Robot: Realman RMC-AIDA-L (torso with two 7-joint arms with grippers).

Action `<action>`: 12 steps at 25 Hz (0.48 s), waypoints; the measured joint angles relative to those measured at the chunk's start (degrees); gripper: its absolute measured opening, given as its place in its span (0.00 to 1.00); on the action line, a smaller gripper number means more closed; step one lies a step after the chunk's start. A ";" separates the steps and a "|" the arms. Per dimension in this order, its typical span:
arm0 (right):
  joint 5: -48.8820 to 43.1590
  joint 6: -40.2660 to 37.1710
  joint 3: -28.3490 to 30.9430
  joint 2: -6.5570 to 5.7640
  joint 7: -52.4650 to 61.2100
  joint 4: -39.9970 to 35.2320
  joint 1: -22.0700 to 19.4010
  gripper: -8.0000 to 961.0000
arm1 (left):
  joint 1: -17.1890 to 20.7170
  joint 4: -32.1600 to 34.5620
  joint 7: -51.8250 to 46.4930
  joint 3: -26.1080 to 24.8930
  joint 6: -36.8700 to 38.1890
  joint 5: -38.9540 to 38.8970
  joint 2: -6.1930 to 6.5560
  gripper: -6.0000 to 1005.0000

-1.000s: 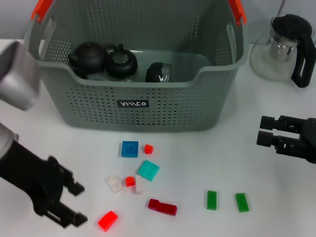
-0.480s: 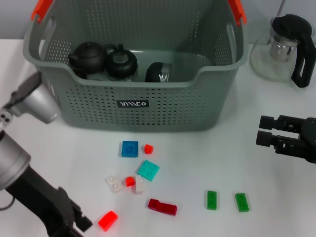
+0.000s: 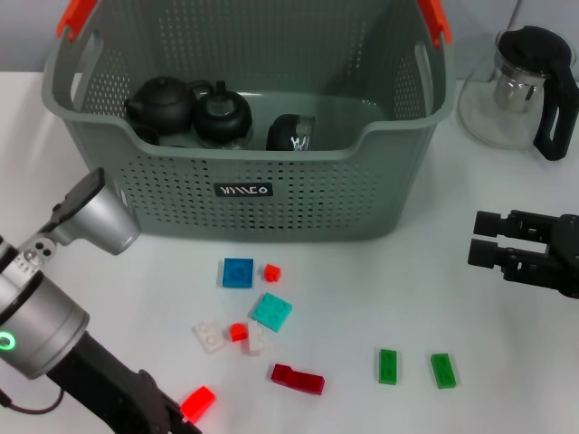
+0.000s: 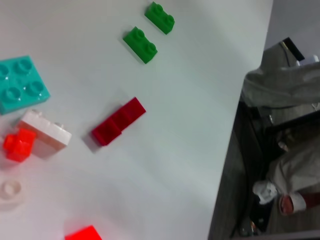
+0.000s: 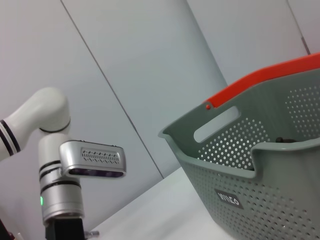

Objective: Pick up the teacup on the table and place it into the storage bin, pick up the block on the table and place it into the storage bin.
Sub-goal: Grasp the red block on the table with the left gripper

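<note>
the left gripper (image 3: 163, 416) sits at the bottom edge of the head view, low over the table (image 3: 362, 298), right next to a bright red block (image 3: 197, 401); whether its jaws are open or closed cannot be told, since most of them lie beyond the edge. the left wrist view looks down on a dark red block (image 4: 118, 121), two green blocks (image 4: 140, 44), a teal block (image 4: 22, 84), a white block (image 4: 45, 133) with a small red-orange piece (image 4: 18, 144) touching it, and a corner of the bright red block at the edge.

the right gripper (image 3: 484, 240) hangs at the right side of the head view, above the table and well apart from the blocks, its jaws spread open and holding nothing.

in the head view the loose blocks lie on the table in front of the storage bin (image 3: 253, 194): a blue block (image 3: 238, 272) with a tiny red one (image 3: 271, 272) beside it, the teal block below them, the white pieces and the dark red block nearer the robot, and the two green blocks off to the right. the storage bin stands at the far side of the table, orange-red handle ends up, and holds two dark teapots (image 3: 161, 104) and a dark cup-like item (image 3: 291, 132). a glass teapot (image 3: 525, 86) with a black handle stands on the table to the right of the bin. the right wrist view shows the bin's wall and the left arm (image 5: 55, 165) beyond it.
</note>
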 joint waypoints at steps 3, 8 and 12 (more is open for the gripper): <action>0.00 0.00 -0.17 -0.01 0.00 0.00 -0.01 0.70 | 0.61 -1.54 1.72 -0.36 -1.56 -0.78 -0.36 0.70; 0.00 0.00 -0.19 -0.05 0.00 0.00 -0.06 0.70 | 1.79 -2.54 5.15 -2.60 -2.82 -1.35 -0.75 0.70; 0.01 0.00 -0.09 -0.13 0.00 0.00 -0.13 0.70 | 2.39 -2.68 7.59 -2.89 -3.84 -1.35 -0.96 0.70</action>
